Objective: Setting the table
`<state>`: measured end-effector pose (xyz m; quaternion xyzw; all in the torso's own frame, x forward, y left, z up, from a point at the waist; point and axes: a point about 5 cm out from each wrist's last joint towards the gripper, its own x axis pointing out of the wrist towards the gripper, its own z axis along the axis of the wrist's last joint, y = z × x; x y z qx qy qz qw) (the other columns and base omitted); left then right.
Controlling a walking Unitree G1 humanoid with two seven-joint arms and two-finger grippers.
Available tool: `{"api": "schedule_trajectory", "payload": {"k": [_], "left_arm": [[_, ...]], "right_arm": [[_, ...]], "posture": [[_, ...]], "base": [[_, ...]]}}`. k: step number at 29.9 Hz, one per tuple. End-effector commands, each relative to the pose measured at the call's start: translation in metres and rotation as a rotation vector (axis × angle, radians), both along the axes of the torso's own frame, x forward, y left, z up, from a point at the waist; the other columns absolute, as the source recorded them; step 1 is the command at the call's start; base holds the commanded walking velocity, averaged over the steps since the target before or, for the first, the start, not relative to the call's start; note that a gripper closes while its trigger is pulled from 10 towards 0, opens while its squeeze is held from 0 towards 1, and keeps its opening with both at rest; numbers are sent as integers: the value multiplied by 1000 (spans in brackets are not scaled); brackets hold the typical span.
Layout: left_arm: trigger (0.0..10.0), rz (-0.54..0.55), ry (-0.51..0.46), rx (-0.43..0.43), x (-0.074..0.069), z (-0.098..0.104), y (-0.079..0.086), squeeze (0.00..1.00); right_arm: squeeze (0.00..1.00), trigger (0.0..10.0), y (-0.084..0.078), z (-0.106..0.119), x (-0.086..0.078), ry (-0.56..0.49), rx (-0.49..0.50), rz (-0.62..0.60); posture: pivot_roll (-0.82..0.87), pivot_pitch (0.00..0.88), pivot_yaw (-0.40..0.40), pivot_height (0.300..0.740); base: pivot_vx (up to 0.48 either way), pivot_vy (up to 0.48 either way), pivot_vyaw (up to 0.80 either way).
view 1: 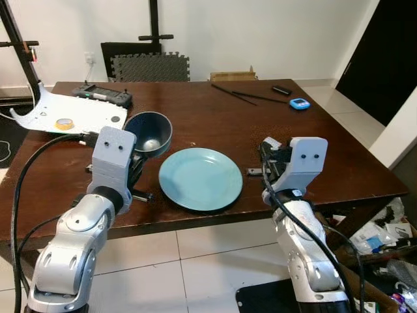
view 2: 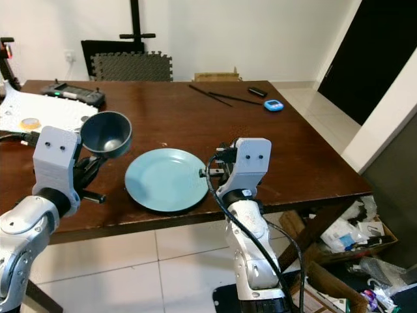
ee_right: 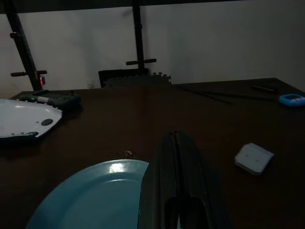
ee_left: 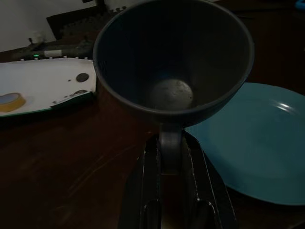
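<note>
a dark wooden table (view 1: 215, 124) with a plate, a bowl and two robot hands at its near edge.

the table carries a light blue plate (view 1: 201, 178) lying flat near its front edge. just left of it the left hand (ee_left: 170, 162) holds a dark blue bowl (ee_left: 174, 57) off the table, its fingers (ee_left: 143, 191) closed on a tab at the bowl's rim. the right hand (ee_right: 175, 157) sits at the plate's right rim, its fingers pressed together with nothing between them. a white board (view 1: 68, 114) with a roll of yellow tape (view 1: 64, 122) lies at the far left. black chopsticks (view 1: 244, 96) and a small blue device (view 1: 299, 103) lie at the far side.
</note>
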<state>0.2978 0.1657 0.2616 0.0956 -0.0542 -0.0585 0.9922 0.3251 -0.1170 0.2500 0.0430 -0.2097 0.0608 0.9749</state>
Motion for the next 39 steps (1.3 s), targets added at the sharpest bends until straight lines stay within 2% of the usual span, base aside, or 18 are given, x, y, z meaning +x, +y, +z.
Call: {"api": "schedule_trajectory", "payload": {"k": [1, 20, 27, 39], "left_arm": [[10000, 4, 9, -5, 0, -4, 0, 0], [10000, 9, 6, -3, 1, -4, 0, 0], [10000, 37, 8, -29, 1, -5, 2, 0], [10000, 45, 2, -35, 1, -4, 4, 0]], "right_arm": [[0, 10000, -3, -1, 0, 5, -1, -8], [0, 10000, -2, -1, 1, 7, -4, -8], [0, 10000, -2, -2, 1, 11, -3, -9], [0, 10000, -1, -2, 2, 12, -7, -1]], "posture": [[52, 117, 1, 740], [55, 117, 1, 740], [54, 117, -1, 740], [61, 111, -5, 740]], "base": [[0, 0, 0], [0, 0, 0], [0, 0, 0], [0, 432, 0]]}}
